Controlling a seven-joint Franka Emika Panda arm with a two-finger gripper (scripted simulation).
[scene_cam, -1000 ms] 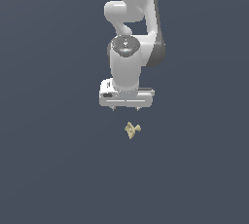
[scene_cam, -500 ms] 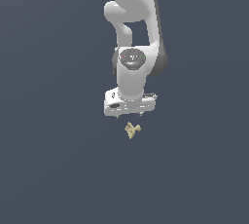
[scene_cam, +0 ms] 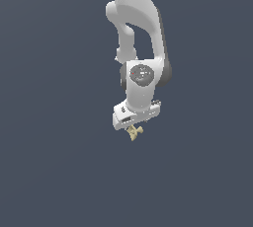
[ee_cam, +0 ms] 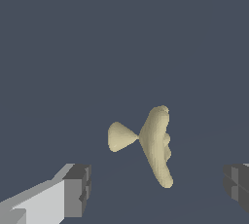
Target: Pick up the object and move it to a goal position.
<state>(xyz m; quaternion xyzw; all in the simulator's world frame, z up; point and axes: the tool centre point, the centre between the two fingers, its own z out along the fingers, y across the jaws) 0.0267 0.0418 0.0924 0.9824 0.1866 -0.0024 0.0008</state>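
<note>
Object (ee_cam: 154, 145) sits btwn wide-spread hand (ee_cam: 155, 189) fingers, wrist view only; untouched.

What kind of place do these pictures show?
Most likely a bare simulated test scene: a flat, uniform dark grey ground, one white robot arm with its gripper, and a single small tan object.

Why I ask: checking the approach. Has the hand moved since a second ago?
Yes. The hand has come down toward the object, which stays put on the floor; the fingers now flank it, open.
</note>
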